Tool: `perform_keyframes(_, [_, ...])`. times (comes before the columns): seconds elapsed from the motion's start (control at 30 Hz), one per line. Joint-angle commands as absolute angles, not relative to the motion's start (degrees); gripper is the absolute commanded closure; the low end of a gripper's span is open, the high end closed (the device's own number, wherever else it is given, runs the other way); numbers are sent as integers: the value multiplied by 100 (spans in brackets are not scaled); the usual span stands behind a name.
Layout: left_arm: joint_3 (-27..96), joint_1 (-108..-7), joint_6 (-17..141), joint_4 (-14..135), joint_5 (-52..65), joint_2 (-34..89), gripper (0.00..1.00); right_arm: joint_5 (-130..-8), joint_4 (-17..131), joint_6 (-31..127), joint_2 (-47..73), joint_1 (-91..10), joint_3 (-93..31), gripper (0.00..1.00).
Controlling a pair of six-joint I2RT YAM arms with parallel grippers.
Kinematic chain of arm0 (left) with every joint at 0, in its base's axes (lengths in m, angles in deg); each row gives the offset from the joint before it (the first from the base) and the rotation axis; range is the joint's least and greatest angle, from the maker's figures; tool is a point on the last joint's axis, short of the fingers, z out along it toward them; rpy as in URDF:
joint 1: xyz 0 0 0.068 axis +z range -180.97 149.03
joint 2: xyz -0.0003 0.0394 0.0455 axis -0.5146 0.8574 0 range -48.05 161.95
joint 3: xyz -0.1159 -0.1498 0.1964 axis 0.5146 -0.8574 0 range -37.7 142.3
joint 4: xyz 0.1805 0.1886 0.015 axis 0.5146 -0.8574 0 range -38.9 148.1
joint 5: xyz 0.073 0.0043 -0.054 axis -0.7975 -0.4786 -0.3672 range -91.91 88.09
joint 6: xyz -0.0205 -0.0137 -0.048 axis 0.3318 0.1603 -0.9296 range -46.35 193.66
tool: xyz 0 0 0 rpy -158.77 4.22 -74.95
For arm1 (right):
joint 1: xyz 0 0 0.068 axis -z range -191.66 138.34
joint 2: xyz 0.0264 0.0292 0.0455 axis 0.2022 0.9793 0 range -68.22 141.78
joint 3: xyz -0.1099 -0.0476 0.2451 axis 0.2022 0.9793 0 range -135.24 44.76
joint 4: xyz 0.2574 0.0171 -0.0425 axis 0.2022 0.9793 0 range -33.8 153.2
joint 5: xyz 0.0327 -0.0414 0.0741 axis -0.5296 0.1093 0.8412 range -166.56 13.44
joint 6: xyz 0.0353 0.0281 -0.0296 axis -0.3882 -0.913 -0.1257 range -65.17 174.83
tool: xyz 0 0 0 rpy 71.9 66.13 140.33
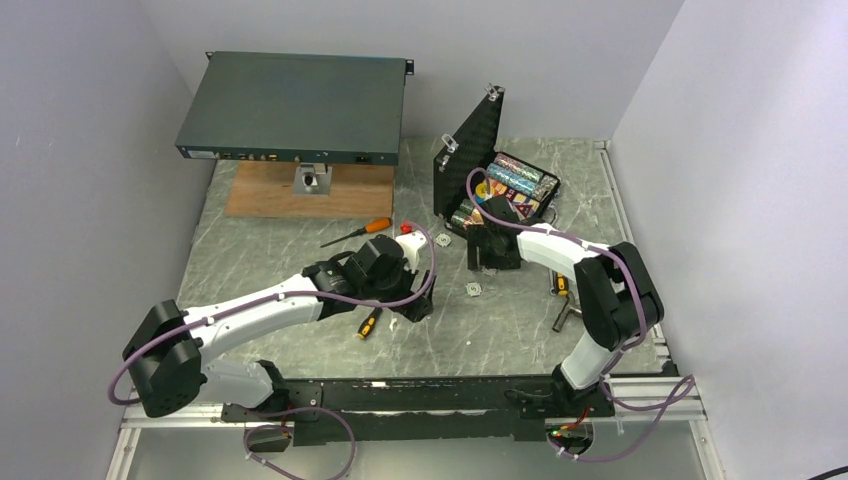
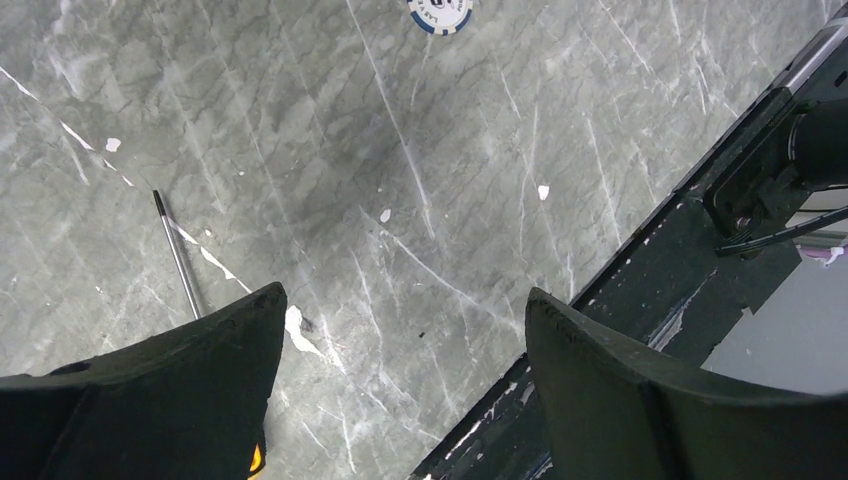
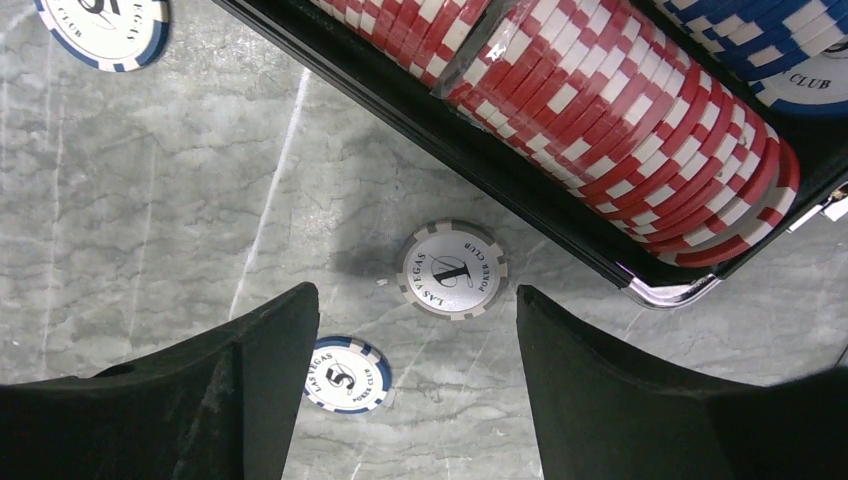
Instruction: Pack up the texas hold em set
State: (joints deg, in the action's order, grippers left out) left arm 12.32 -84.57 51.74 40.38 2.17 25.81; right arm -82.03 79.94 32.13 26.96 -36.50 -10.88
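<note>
The black case (image 1: 548, 196) lies open at the back right with its lid (image 1: 470, 130) upright and chip rows (image 1: 515, 178) inside. My right gripper (image 1: 490, 255) is open and empty just in front of the case. In the right wrist view (image 3: 415, 293) a grey-rimmed chip (image 3: 452, 270) lies on the table between its fingertips, beside a blue-rimmed chip (image 3: 347, 375) and red chip rows (image 3: 620, 110). My left gripper (image 1: 415, 305) (image 2: 405, 293) is open and empty over bare table. A loose chip (image 1: 473, 290) (image 2: 440, 12) lies beyond it. The red token (image 1: 406, 228) lies mid-table. I cannot make out the card box.
A dark-green rack unit (image 1: 295, 105) sits on a wooden board at the back left. Orange-and-black screwdrivers lie mid-table (image 1: 355, 232), under the left arm (image 1: 370, 322) and by the right arm (image 1: 560, 285). The black frame rail (image 2: 700, 250) runs along the near edge.
</note>
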Motion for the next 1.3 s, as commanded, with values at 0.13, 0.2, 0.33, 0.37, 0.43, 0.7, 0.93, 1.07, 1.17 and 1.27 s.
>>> perform_keyframes(0.13, [1509, -8472, 5148, 4071, 232, 2551, 10, -8245, 7735, 3143, 2892, -3632, -1062, 26])
perform_keyframes(0.2, [1543, -8473, 5167, 4060, 202, 2547, 10, -8211, 7706, 3121, 2958, -3626, -1055, 30])
perform_keyframes(0.33, [1502, -8468, 5186, 4053, 142, 2499, 10, -8254, 7677, 3125, 3074, -3619, -1034, 36])
perform_keyframes(0.37, [1499, -8467, 5193, 4041, 133, 2499, 10, -8247, 7676, 3134, 3095, -3626, -1035, 38])
perform_keyframes(0.43, [1494, -8467, 5190, 4028, 126, 2498, 10, -8245, 7685, 3136, 3094, -3623, -1012, 43])
perform_keyframes(0.7, [1498, -8436, 5186, 4010, 96, 2531, 10, -8324, 7661, 3259, 2926, -3643, -912, 53])
perform_keyframes(0.93, [1489, -8333, 5122, 3995, 116, 2493, 10, -8140, 7489, 3400, 2884, -3647, -870, 63])
perform_keyframes(1.07, [1353, -8108, 4952, 4085, 354, 2388, 10, -8109, 7354, 3548, 2725, -3703, -881, 67])
perform_keyframes(1.17, [1246, -7827, 4773, 4154, 659, 2258, 10, -7968, 7169, 3698, 2540, -3736, -840, 68])
perform_keyframes(1.27, [1054, -7311, 4434, 4274, 1118, 2094, 10, -7788, 6986, 3835, 2362, -3779, -793, 69])
